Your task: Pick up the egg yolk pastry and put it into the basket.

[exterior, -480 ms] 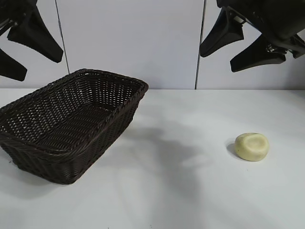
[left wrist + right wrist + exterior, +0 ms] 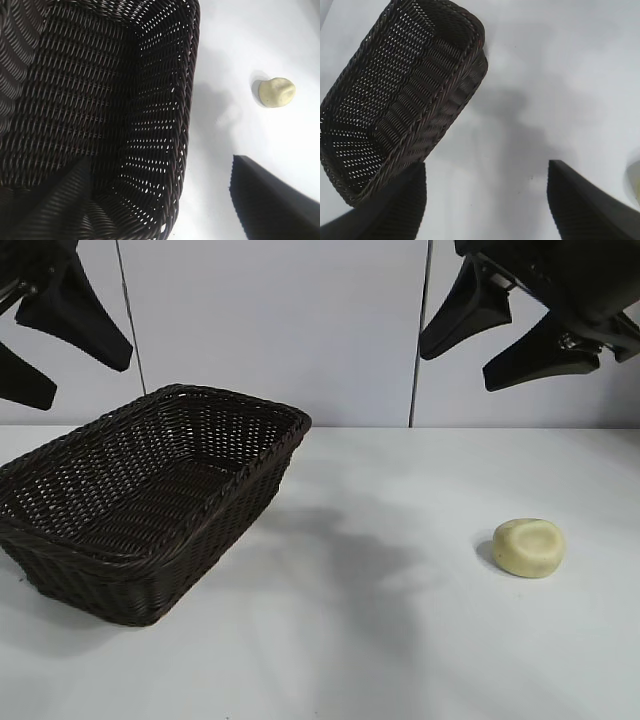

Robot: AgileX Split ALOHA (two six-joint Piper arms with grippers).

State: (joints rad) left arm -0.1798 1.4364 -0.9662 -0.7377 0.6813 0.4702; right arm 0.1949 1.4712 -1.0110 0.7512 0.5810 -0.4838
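Sitting alone on the white table [image 2: 400, 660] well right of the basket [image 2: 150, 500], the egg yolk pastry [image 2: 529, 547] looks light, soft and crumbly, so the spread-jawed right gripper [image 2: 500, 335] above should pinch its rounded sides gently, while the left gripper [image 2: 60, 340] hangs equally agape over the basket.

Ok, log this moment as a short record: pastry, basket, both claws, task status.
pastry: egg yolk pastry lies on the white table, well apart from the basket, nothing touching it
basket: wicker basket stands on the table at the exterior view's left, nothing inside
left claw: left claw hangs open above the basket, holding nothing
right claw: right claw hangs open high above the pastry's side, holding nothing
task status: pastry not yet picked up
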